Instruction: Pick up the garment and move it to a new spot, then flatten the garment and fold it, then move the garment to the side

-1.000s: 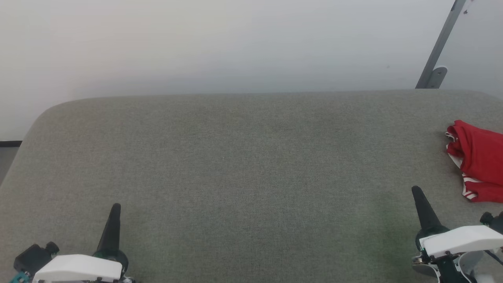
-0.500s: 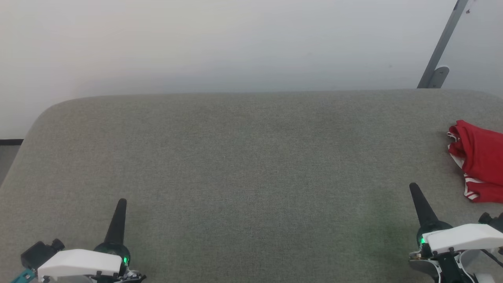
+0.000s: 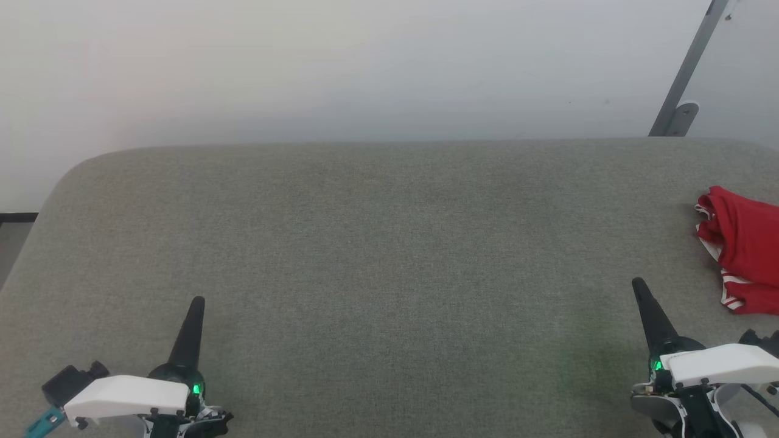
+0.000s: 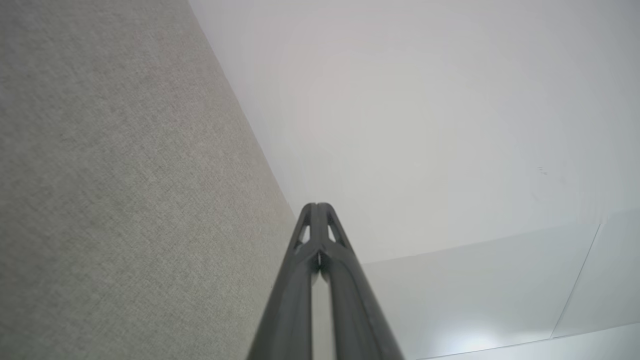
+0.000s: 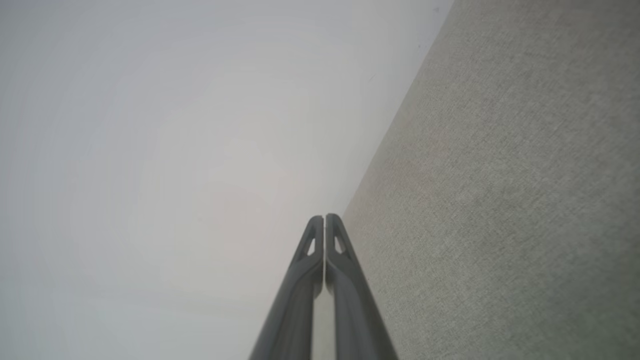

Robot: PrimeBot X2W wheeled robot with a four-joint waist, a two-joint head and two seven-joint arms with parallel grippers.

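Observation:
The red garment point(image 3: 744, 246) lies folded at the far right edge of the head view, with white striped trim showing along its left and lower side; part of it runs out of frame. My right gripper point(image 3: 638, 285) hovers at the lower right, left of and nearer than the garment, not touching it. Its fingers point(image 5: 324, 220) are pressed together with nothing between them. At the lower left, my left gripper point(image 3: 198, 302) is far from the cloth, and its fingers point(image 4: 316, 207) are likewise shut and empty.
A wide grey fabric surface point(image 3: 377, 243) spreads across the head view, with a rounded far left corner. A pale wall point(image 3: 365, 67) stands behind it. A grey metal bar point(image 3: 688, 70) leans at the upper right, above the surface's far edge.
Both grippers have moved slightly forward, the left one also a little to the right. Green lights have come on at both wrists. The garment has not moved.

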